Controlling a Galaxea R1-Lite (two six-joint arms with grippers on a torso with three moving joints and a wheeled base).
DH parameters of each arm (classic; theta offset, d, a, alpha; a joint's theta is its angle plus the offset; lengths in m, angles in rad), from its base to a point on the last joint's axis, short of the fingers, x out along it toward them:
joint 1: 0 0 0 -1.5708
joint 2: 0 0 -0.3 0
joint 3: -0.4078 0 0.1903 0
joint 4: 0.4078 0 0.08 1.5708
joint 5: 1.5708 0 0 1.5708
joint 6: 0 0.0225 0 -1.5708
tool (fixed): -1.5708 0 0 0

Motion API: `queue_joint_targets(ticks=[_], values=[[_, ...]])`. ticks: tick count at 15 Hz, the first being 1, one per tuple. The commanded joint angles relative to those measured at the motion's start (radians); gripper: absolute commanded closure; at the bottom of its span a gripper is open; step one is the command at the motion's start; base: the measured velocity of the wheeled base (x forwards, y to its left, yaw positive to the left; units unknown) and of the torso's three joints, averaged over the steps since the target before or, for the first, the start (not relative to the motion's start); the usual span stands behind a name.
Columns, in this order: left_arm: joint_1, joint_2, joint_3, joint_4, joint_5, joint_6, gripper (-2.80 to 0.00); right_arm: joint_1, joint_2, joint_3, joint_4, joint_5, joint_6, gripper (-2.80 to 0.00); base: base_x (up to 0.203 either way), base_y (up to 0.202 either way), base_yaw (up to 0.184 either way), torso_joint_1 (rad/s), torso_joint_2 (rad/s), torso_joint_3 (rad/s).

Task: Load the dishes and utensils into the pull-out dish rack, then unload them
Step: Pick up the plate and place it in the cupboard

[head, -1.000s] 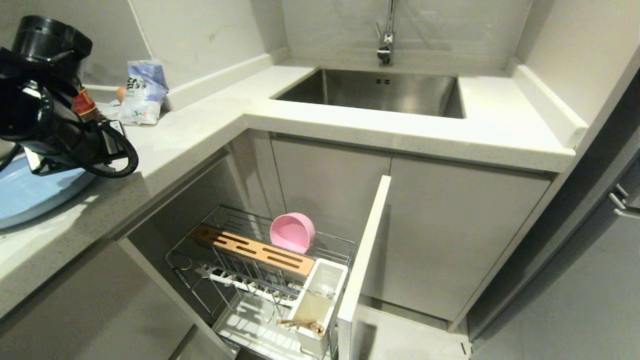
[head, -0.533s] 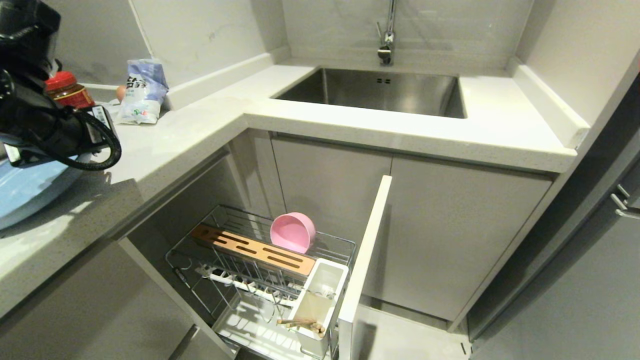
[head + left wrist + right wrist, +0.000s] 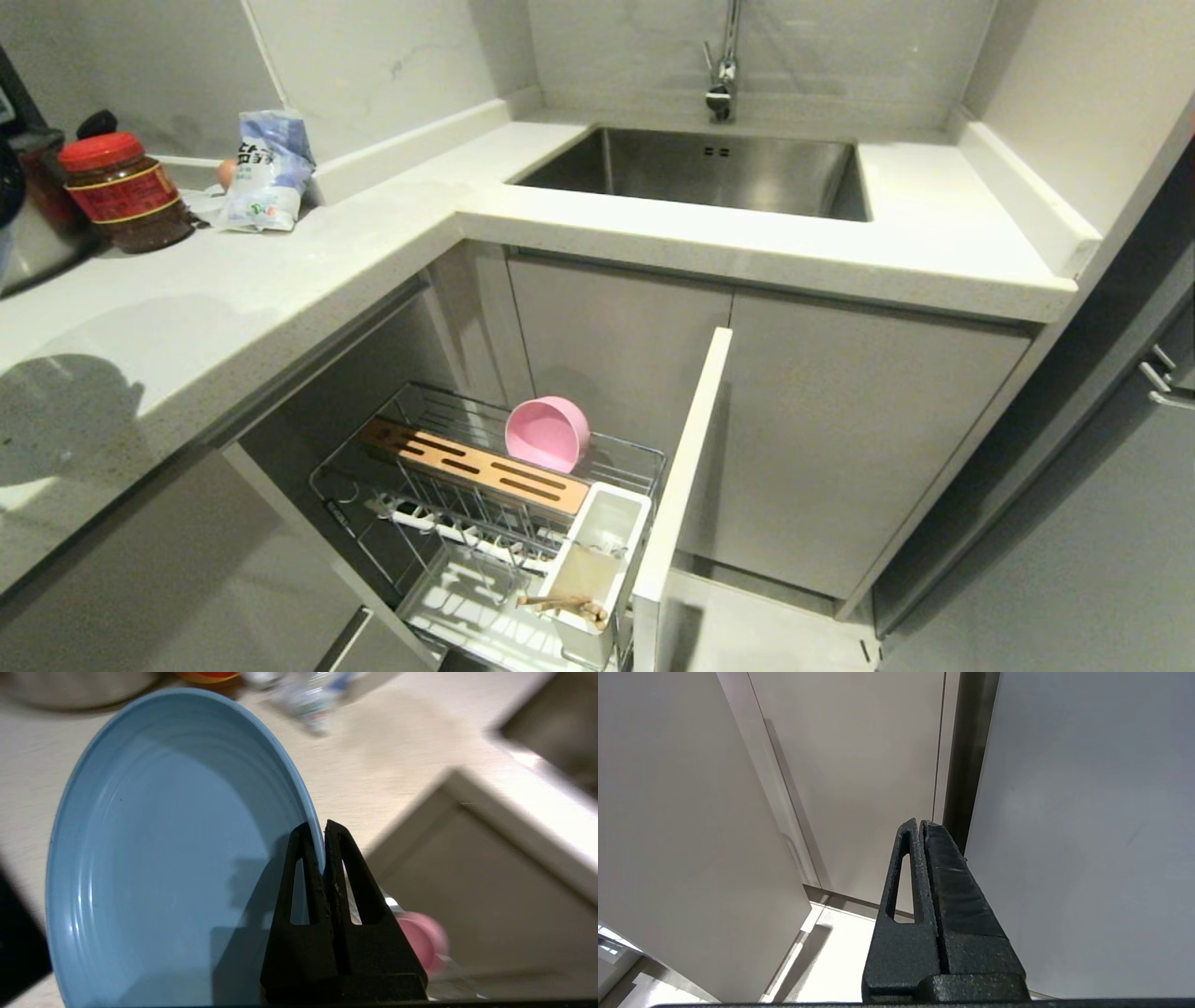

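1. Above the table [image 3: 280, 280], the left tool [image 3: 323, 830] is pinched tight on the rim of the blue plate [image 3: 163, 849], lifted off the top.
2. Down in the pulled-out rack [image 3: 485, 495], the pink bowl [image 3: 546, 432] stands on its side behind the wooden bar [image 3: 476, 465].
3. Chopsticks [image 3: 565, 607] sit in the white cup [image 3: 597, 560].
4. The right tool [image 3: 920, 823] is closed on nothing, near cabinet doors.

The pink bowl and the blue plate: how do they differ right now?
The pink bowl sits in the pull-out dish rack, tipped on its side; the blue plate is pinched at its rim by the left gripper. The bowl is small and deep, the plate broad and shallow. Both are plain and empty.
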Motion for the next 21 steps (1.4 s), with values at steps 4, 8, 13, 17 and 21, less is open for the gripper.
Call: queue_joint_targets(ticks=[4, 8, 13, 17, 21], values=[[-0.278, -0.073, 0.000, -0.040, 0.010, -0.066, 0.00, 0.001, -0.001, 0.026, -0.001, 0.000, 0.000, 0.00, 0.000, 0.000, 0.000, 0.000, 0.00, 0.000], [-0.461, 0.011, 0.023, -0.303, 0.010, -0.184, 0.00, 0.001, -0.001, 0.026, -0.001, 0.000, 0.000, 0.00, 0.000, 0.000, 0.000, 0.000, 0.00, 0.000], [-0.500, 0.087, 0.160, -0.629, 0.022, -0.270, 0.00, 0.001, -0.001, 0.026, -0.001, 0.000, 0.000, 0.00, 0.000, 0.000, 0.000, 0.000, 0.00, 0.000], [-0.500, 0.137, 0.367, -0.876, 0.052, -0.349, 0.00, 0.001, -0.001, 0.026, -0.001, 0.000, 0.000, 0.00, 0.000, 0.000, 0.000, 0.000, 0.00, 0.000], [-0.498, 0.189, 0.614, -1.157, 0.144, -0.370, 0.00, 0.001, -0.001, 0.026, -0.001, 0.000, 0.000, 0.00, 0.000, 0.000, 0.000, 0.000, 0.00, 0.000]])
